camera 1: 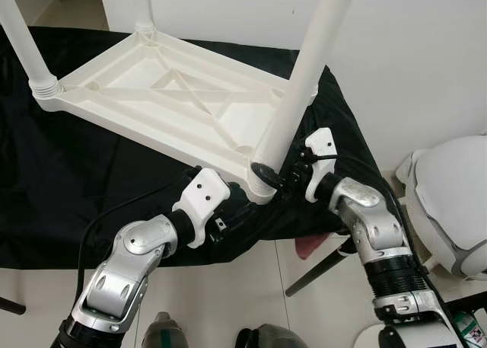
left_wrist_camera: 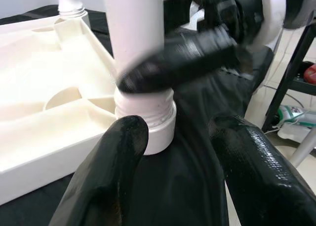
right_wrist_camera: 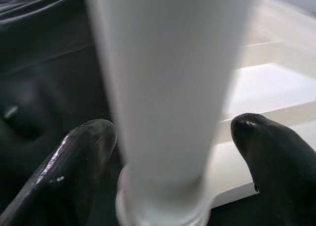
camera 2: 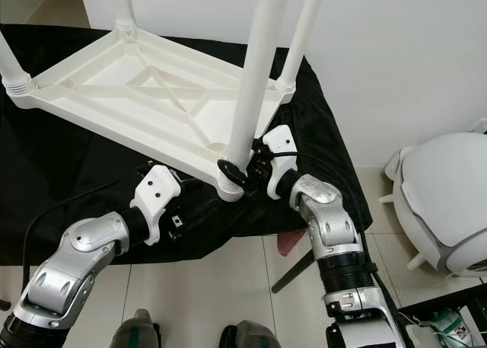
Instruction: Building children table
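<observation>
A white plastic children's table (camera 1: 175, 97) lies upside down on a black cloth (camera 1: 68, 173). Upright white legs stand in its corners. The nearest leg (camera 1: 304, 66) rises from the threaded collar (left_wrist_camera: 148, 122) at the front corner. My right gripper (camera 1: 268, 173) straddles that leg just above the collar, open. One finger (right_wrist_camera: 74, 161) rests against the leg; a thin gap shows at the other finger (right_wrist_camera: 276, 157). My left gripper (left_wrist_camera: 182, 152) is open just in front of the same corner, low over the cloth, holding nothing.
Another leg (camera 1: 19, 36) stands at the left corner and one at the far right corner (camera 2: 304, 28). A white rounded object (camera 1: 456, 203) sits on the floor to the right. A black stand leg (camera 1: 319, 272) slants below the cloth's edge. A white wall is behind.
</observation>
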Tool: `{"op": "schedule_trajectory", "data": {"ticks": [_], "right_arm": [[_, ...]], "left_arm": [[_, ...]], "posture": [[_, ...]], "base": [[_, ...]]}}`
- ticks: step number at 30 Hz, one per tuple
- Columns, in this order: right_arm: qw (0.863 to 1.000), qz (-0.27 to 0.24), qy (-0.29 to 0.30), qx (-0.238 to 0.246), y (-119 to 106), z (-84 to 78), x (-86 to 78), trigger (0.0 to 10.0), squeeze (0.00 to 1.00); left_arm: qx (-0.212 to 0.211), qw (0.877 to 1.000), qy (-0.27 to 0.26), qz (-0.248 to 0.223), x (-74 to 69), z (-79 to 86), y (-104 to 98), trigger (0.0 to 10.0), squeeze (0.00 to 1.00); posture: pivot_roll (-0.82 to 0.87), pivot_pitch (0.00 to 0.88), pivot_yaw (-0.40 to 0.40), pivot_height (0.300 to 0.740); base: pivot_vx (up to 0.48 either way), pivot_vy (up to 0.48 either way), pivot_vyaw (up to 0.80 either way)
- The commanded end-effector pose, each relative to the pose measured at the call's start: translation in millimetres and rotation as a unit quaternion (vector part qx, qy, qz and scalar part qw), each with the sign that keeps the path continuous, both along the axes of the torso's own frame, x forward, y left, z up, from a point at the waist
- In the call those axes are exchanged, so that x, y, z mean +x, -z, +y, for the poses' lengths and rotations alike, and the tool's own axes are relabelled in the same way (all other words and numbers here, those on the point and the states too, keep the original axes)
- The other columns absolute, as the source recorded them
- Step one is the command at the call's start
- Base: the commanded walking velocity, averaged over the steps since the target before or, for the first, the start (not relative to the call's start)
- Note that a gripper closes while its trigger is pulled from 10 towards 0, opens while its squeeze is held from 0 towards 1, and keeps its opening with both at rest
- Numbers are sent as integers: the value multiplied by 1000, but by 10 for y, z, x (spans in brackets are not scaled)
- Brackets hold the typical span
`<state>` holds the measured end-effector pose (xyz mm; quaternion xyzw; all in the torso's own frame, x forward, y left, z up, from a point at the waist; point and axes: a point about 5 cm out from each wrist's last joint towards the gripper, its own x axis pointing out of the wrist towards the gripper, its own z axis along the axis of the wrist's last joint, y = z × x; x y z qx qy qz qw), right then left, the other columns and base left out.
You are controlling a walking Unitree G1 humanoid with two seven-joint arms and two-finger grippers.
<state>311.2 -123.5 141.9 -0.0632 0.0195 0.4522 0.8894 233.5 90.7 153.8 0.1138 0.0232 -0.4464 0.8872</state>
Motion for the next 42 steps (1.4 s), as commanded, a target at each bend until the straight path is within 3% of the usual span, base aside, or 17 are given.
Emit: {"op": "schedule_trajectory", "data": {"ticks": [1, 6, 10, 11, 13, 14, 15, 16, 29, 30, 31, 32, 36, 42], "right_arm": [[999, -9, -48, -20, 8, 26, 28, 10000, 0], [998, -7, -54, -10, -10, 87, 107, 10000, 0], [998, -7, -58, -9, -7, 152, 179, 9059, 0], [998, -6, -59, -10, 5, 176, 205, 4235, 0], [998, -6, -61, -12, 13, 191, 220, 4235, 0], [998, -2, -54, -15, 36, 194, 239, 2353, 0], [998, -2, -54, -15, 36, 194, 239, 2353, 0], [999, 9, -44, -23, 82, 183, 259, 0, 0], [999, 33, -20, -21, 240, 80, 250, 0, 0], [1000, 26, -2, -13, 218, 68, 251, 4588, 0], [1000, 21, 10, -9, 202, 60, 253, 4588, 0], [999, 16, 39, -8, 182, 52, 267, 10000, 0], [996, 4, 84, -9, 151, 48, 290, 10000, 0], [982, 4, 187, 27, 74, 122, 253, 10000, 0]], "left_arm": [[-1, 1000, -6, 0, 26, -4, -3, 10000, 0], [-1, 1000, -7, -1, 23, 1, -10, 10000, 0], [-1, 1000, -9, -1, 14, 7, -11, 10000, 0], [-1, 1000, -10, 0, 6, 8, -13, 10000, 0], [-1, 1000, -11, 0, 2, 10, -13, 10000, 0], [-2, 1000, -12, 0, -1, 12, -12, 10000, 0], [-2, 1000, -12, 0, -1, 12, -12, 10000, 0], [-1, 1000, -13, 1, -5, 15, -10, 10000, 0], [-2, 1000, -13, 3, -15, 14, -12, 10000, 0], [-2, 1000, -12, 3, -15, 10, -11, 10000, 0], [-2, 1000, -11, 3, -16, 7, -10, 10000, 0], [-3, 1000, -10, 4, -16, 3, -6, 10000, 0], [-3, 1000, -8, 5, -16, -5, 1, 10000, 0], [-4, 1000, -5, 5, -7, -25, 12, 10000, 0]], "posture": [[47, 10, -89, 740], [53, 10, -90, 740], [61, 12, -90, 740], [65, 12, -92, 740], [69, 12, -92, 740], [69, 12, -92, 740], [69, 12, -92, 740], [71, 16, -95, 740], [60, 22, -90, 740], [56, 24, -91, 740], [56, 24, -91, 740], [52, 23, -93, 740], [51, 23, -93, 740], [45, 11, -96, 740]], "base": [[0, 0, 0], [0, 0, 0], [0, 0, 0], [0, 0, 0], [0, 0, 0], [0, 0, 0], [0, 0, 0], [0, 0, 0], [0, 0, 0], [0, 0, 0], [0, 0, 0], [0, 0, 0], [0, 0, 0], [0, 0, 0]]}}
